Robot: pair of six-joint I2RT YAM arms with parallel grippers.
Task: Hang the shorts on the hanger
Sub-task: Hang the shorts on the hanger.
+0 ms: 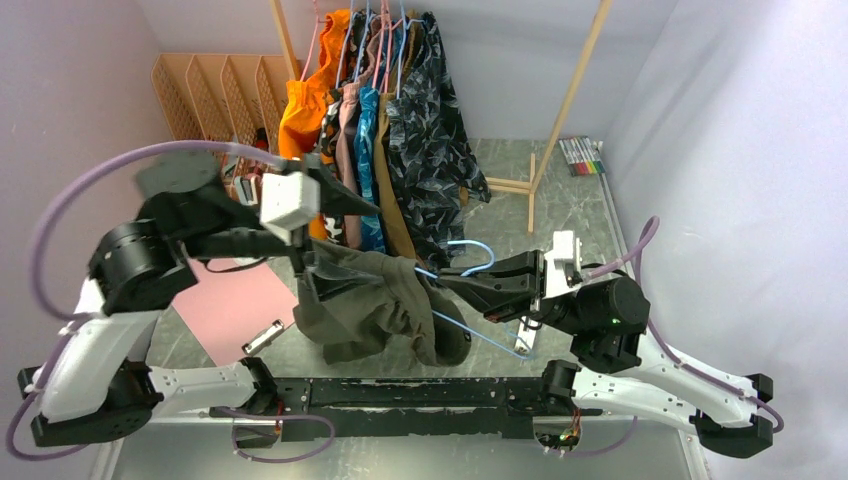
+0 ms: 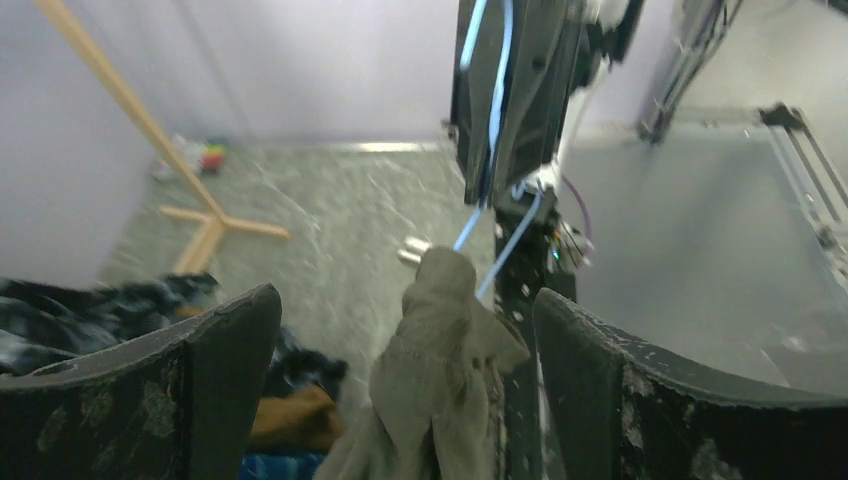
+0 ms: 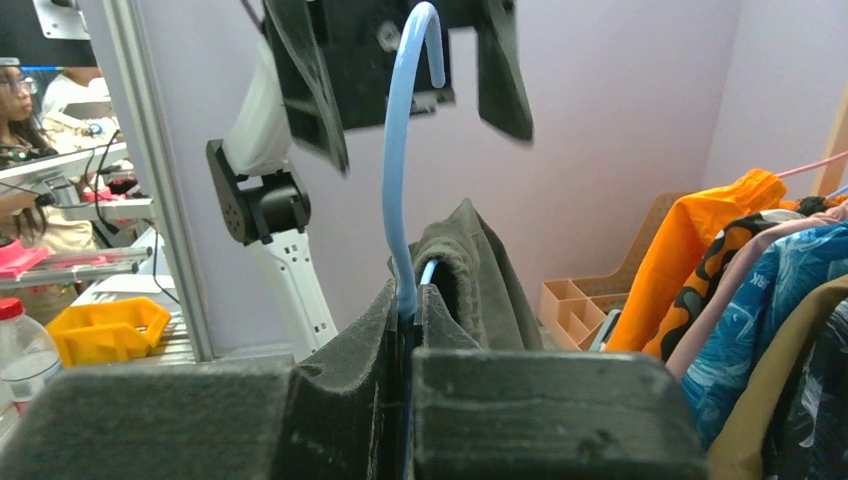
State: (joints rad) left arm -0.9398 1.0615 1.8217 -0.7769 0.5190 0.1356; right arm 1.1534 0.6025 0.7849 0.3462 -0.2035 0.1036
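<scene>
From above, found the shorts draped in a bunch over the hanger, held up between the two arms near the front edge of the table. Saw the left gripper spread open at the cloth's upper left corner, and the right gripper clamped on the hanger at the cloth's right.

Through the left wrist camera, saw both fingers set wide apart, the shorts rising between them and touching neither. Beyond the cloth, made out the hanger gripped by the right gripper.

Through the right wrist camera, found the fingers pressed together on the hanger, the shorts just behind them, and the left gripper spread to either side of the hook.
</scene>
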